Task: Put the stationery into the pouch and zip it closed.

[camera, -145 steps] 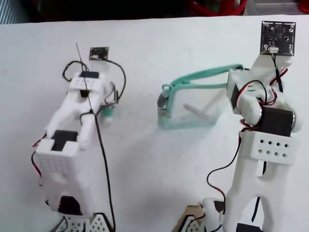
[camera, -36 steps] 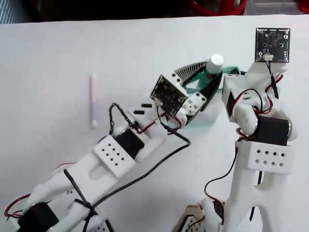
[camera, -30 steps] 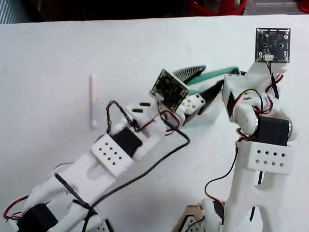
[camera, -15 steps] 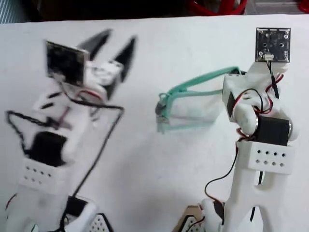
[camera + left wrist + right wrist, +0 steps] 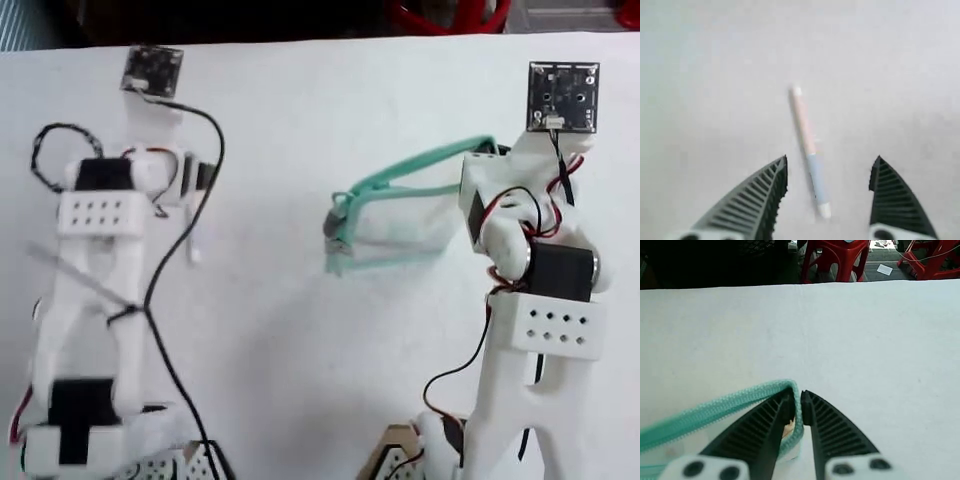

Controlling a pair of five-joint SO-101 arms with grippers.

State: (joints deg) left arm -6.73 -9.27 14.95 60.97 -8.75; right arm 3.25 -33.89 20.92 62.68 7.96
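Hovering above the pen (image 5: 807, 145), the left pincer (image 5: 831, 161) stands wide open with nothing in it, one jaw on each side of the pen's pale blue end and neither touching it. The pen lies flat on the white table (image 5: 300, 340). Its long axis runs nearly straight out along the pincer's reach, a little skewed, so the jaws would close across its thin width rather than along its length. By my judgement the pick-up turns on that alignment, and a straight drop is needed before any squeeze. The left arm is plainly the nearer one. Well apart from the pen, on the right arm's side, sits the clear pouch (image 5: 395, 215) with its teal zip undone and its mouth held open. The right pincer (image 5: 800, 397) is clamped on the teal zip edge at the end away from the pen, holding that edge up; what the pouch already holds I cannot tell
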